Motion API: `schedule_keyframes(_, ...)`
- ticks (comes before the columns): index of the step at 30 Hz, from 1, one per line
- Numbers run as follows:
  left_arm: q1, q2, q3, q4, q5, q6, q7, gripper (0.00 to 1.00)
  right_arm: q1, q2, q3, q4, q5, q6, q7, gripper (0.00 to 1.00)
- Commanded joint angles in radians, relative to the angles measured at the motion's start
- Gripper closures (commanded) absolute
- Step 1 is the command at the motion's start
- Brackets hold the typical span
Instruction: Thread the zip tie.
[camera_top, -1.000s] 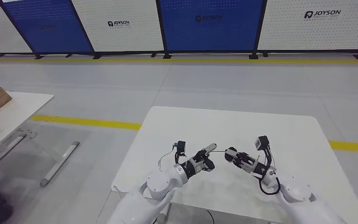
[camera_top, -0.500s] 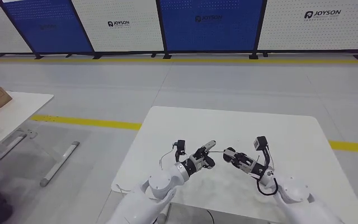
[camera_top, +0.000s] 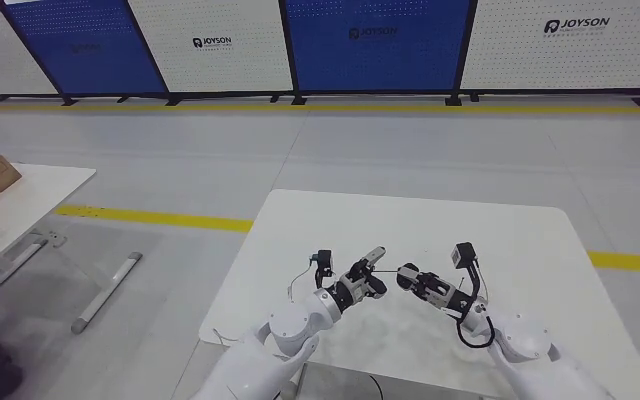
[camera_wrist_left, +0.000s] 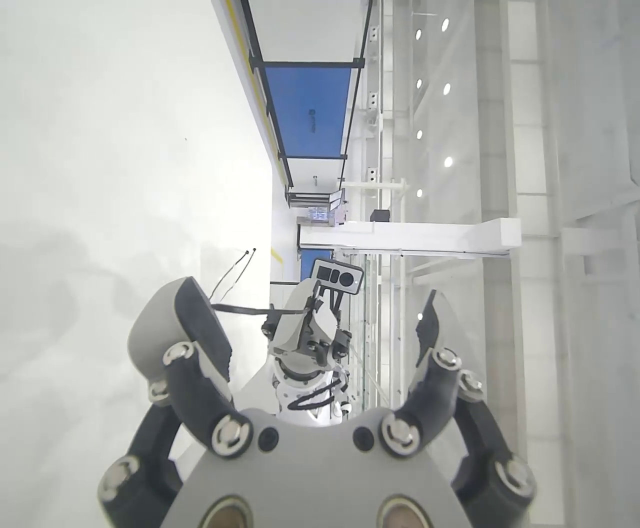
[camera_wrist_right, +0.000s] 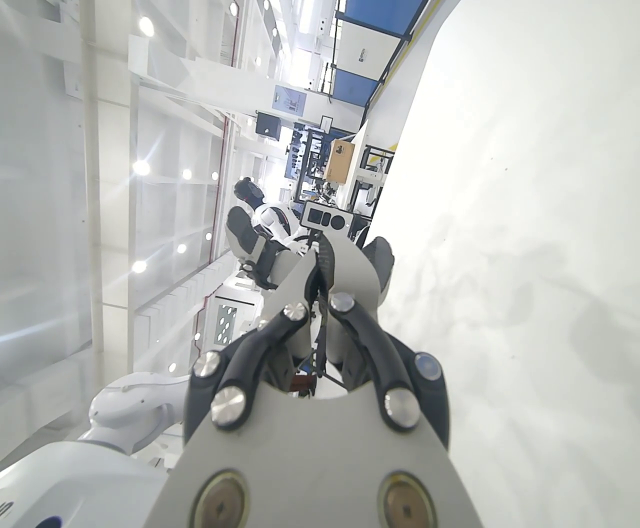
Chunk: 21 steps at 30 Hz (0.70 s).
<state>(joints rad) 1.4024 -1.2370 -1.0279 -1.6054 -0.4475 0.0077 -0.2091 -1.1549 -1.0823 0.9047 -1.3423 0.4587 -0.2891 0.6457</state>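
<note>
- Looking down from above, you've got both claws face to face over the near half of the desk (camera_top: 420, 215), close to its near edge and about midway along it.
- Your right claw (camera_wrist_right: 320, 257) is pinched tight. The black zip tie (camera_wrist_left: 250, 310) sticks out of it straight towards the other arm, up in the air and clear of the desk.
- Your left claw (camera_top: 370, 270) is spread wide and grips nothing. The free end of the zip tie reaches one of its fingers (camera_wrist_left: 200, 320), right at the edge of the pad. Whether it touches there or passes just behind, you can't tell from these views.
- Progress call: the pickup is done, with the tie off the desk and presented between the two claws. Threading itself looks not yet begun, as no loop shows and nothing shows the tail inside the head.
- Which end is the head? It's too small to make out, so leave that open.
- What's left, by my read: close the left claw on the free end, bend the strap round, and feed the tail through the head.
- Two spare ties (camera_wrist_left: 235, 272) lie flat on the desk, apart from both claws and out of the action.
</note>
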Motion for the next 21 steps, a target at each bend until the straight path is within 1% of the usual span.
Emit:
schedule_keyframes(1,0.002,0.002,-0.004,0.006,0.006,-0.01,-0.016,0.0,0.0,0.0,0.0,0.0,0.0,0.0,0.0,1.0)
schedule_keyframes(3,0.003,0.004,-0.006,0.011,0.032,-0.025,-0.026,0.0,0.0,0.0,0.0,0.0,0.0,0.0,0.0,1.0)
schedule_keyframes(4,0.006,0.004,-0.007,0.015,0.034,-0.038,-0.028,0.0,0.0,0.0,0.0,0.0,0.0,0.0,0.0,1.0)
schedule_keyframes(5,0.008,0.004,-0.007,0.016,0.031,-0.041,-0.03,0.0,0.0,0.0,0.0,0.0,0.0,0.0,0.0,1.0)
schedule_keyframes(6,0.008,0.005,-0.007,0.017,0.033,-0.044,-0.033,0.09,0.0,0.0,0.0,0.0,0.0,0.0,0.0,1.0)
schedule_keyframes(7,0.009,0.005,-0.007,0.019,0.037,-0.048,-0.037,0.32,0.0,0.0,0.0,0.0,0.0,0.0,0.0,1.0)
schedule_keyframes(8,0.009,0.005,-0.005,0.021,0.045,-0.045,-0.04,0.29,0.0,0.0,0.0,0.0,0.0,0.0,0.0,1.0)
schedule_keyframes(9,0.007,0.006,-0.003,0.022,0.057,-0.042,-0.041,0.33,0.0,0.0,0.0,0.0,0.0,0.0,0.0,1.0)
schedule_keyframes(11,0.009,0.005,0.005,0.023,0.073,-0.052,-0.037,0.51,0.0,0.0,0.0,0.0,0.0,0.0,0.0,1.0)
schedule_keyframes(12,0.008,0.005,0.007,0.023,0.074,-0.051,-0.036,0.54,0.0,0.0,0.0,0.0,0.0,0.0,0.0,1.0)
schedule_keyframes(13,0.008,0.004,0.008,0.023,0.073,-0.052,-0.035,0.6,0.0,0.0,0.0,0.0,0.0,0.0,0.0,1.0)
schedule_keyframes(14,0.007,0.004,0.009,0.023,0.069,-0.051,-0.035,0.71,0.0,0.0,0.0,0.0,0.0,0.0,0.0,1.0)
schedule_keyframes(15,0.006,0.003,0.009,0.023,0.065,-0.051,-0.037,0.75,0.0,0.0,0.0,0.0,0.0,0.0,0.0,1.0)
schedule_keyframes(16,0.005,0.003,0.009,0.023,0.062,-0.05,-0.037,0.74,0.0,0.0,0.0,0.0,0.0,0.0,0.0,1.0)
schedule_keyframes(18,0.005,0.003,0.008,0.024,0.06,-0.05,-0.038,0.79,0.0,0.0,0.0,0.0,0.0,0.0,0.0,1.0)
schedule_keyframes(21,0.006,0.003,0.006,0.025,0.057,-0.05,-0.04,0.84,0.0,0.0,0.0,0.0,0.0,0.0,0.0,1.0)
